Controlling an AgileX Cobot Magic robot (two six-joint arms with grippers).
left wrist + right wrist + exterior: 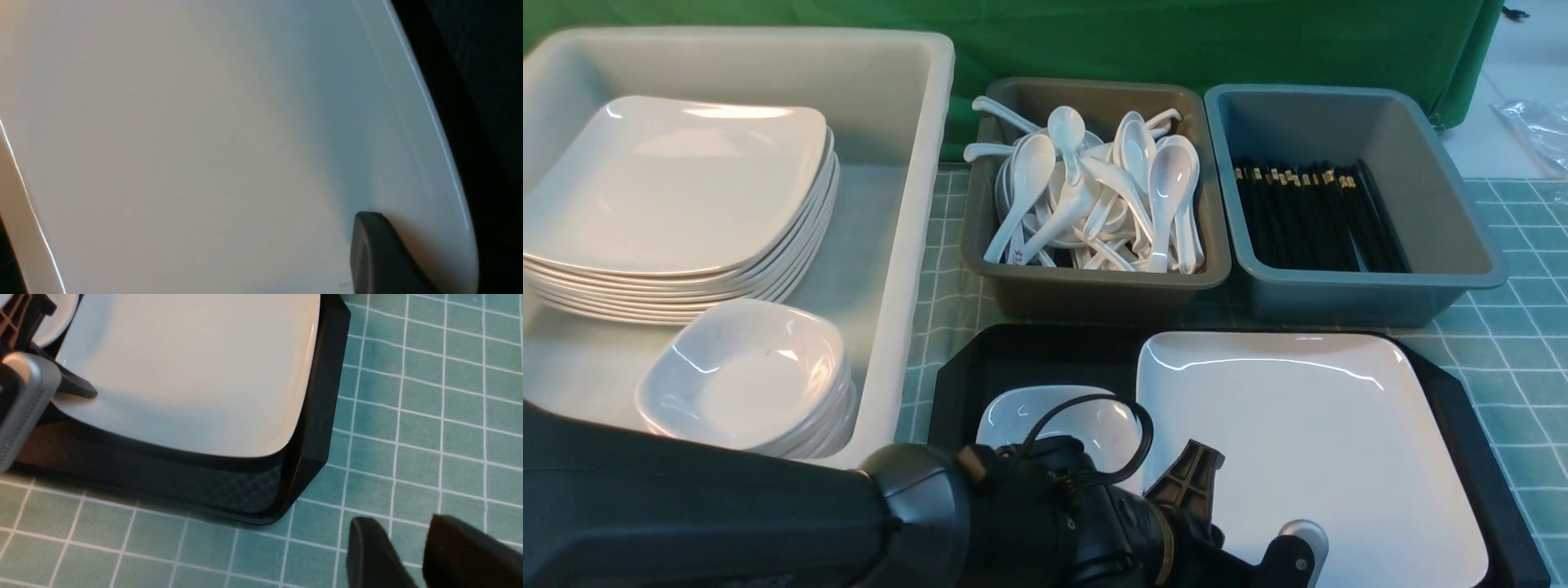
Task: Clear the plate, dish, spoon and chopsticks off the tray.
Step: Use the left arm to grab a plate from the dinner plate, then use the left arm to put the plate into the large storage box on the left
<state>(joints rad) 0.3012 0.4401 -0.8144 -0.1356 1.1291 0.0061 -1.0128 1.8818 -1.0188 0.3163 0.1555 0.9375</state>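
On the tray (1029, 355), only the plate (1307, 425) and dish (1086, 429) seem left to clear; left jaws touch the plate's edge, I cannot tell if gripping; right jaws half open, empty.

Green drape (1176, 41) behind, teal grid-patterned tablecloth (1519, 343) (white lines), pale floor (1531, 65) at far right.

White plate (1307, 425) (black diamond-textured tray (1029, 355))
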